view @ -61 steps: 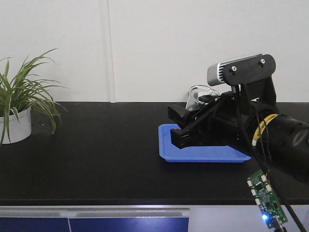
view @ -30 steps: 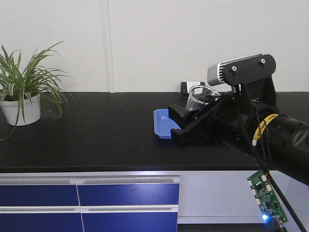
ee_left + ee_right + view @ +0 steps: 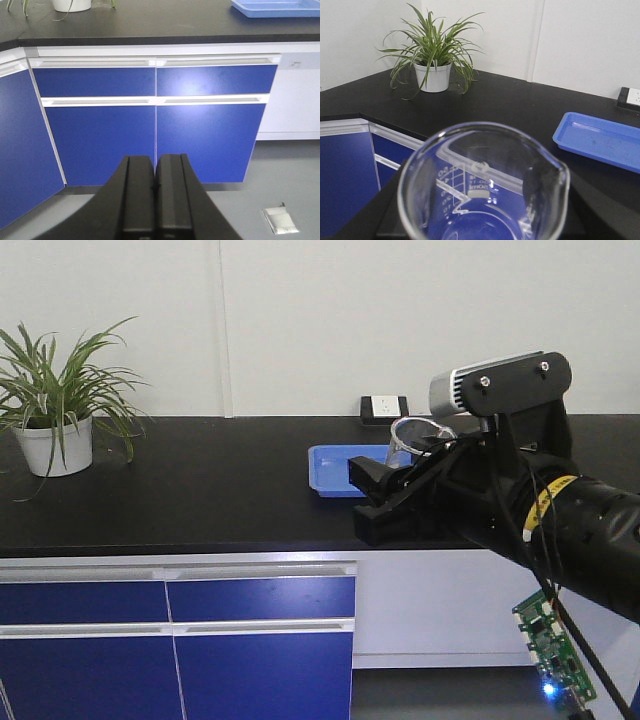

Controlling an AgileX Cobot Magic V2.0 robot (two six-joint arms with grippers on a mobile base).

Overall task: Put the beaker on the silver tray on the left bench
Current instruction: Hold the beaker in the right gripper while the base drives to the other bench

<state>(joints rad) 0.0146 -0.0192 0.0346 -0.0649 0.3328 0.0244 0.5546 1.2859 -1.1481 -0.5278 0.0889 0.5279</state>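
The beaker (image 3: 413,436) is clear glass with printed graduations and a spout. It sits upright between the black fingers of my right gripper (image 3: 370,496), which is shut on it, in the air in front of the bench edge. It fills the lower right wrist view (image 3: 485,185). My left gripper (image 3: 156,165) is shut and empty, with its jaws pressed together, low in front of the blue cabinet doors. A black worktop (image 3: 200,490) backed by a white wall lies ahead and turns a corner at the left (image 3: 350,100). The silver tray is out of view.
A bright blue tray (image 3: 335,458) lies on the worktop behind the beaker and also shows in the right wrist view (image 3: 600,140). A potted plant (image 3: 55,410) stands at the far left. A wall socket (image 3: 384,407) is behind the tray. Blue cabinets (image 3: 155,135) stand below, with a small white object (image 3: 280,220) on the floor.
The view has backed away from the bench: the blue tray and plant shrink and shift, and the cabinet fronts come into view. The beaker stays held in my right gripper.
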